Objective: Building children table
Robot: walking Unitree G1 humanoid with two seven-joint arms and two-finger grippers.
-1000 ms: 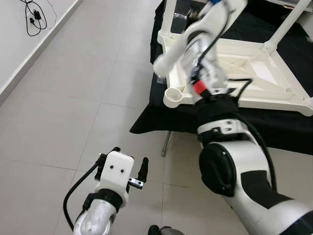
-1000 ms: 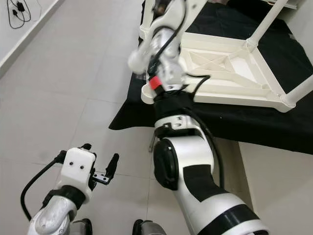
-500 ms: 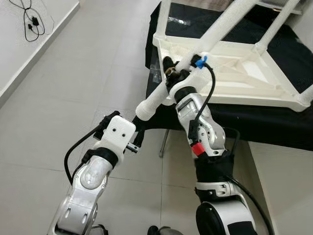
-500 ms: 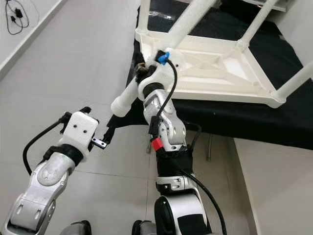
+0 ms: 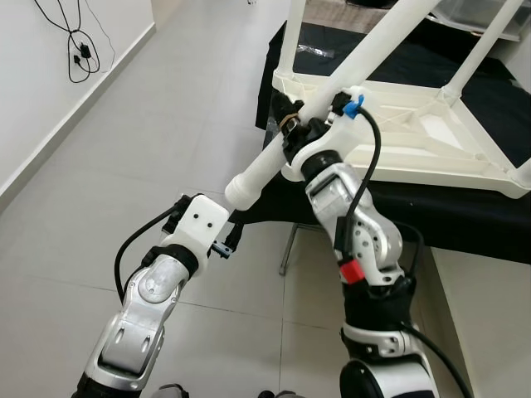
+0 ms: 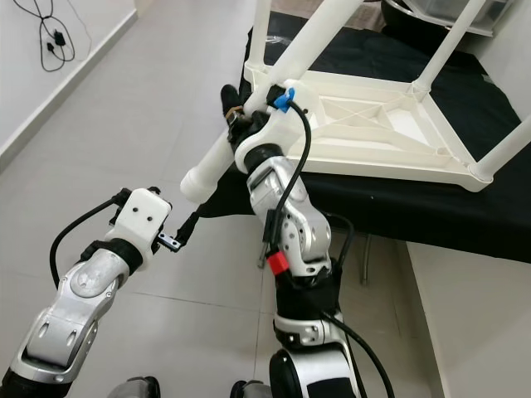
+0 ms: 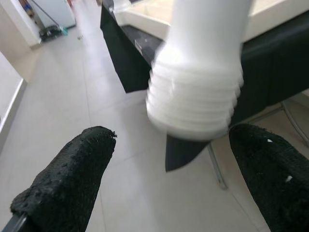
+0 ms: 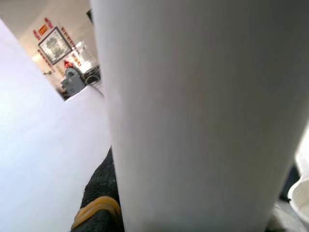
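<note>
One upturned tabletop (white) lies on one black cloth. Three legs stand fitted; one loose leg. Two grippers. One cable, far left.

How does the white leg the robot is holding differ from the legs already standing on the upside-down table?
The held leg lies slanted, clamped in the right gripper; the fitted legs stand up from the corners of the table frame. The held leg's ribbed, threaded end hangs free between the left gripper's open fingers; the fitted legs' ends sit in sockets. Both are white round tubes.
</note>
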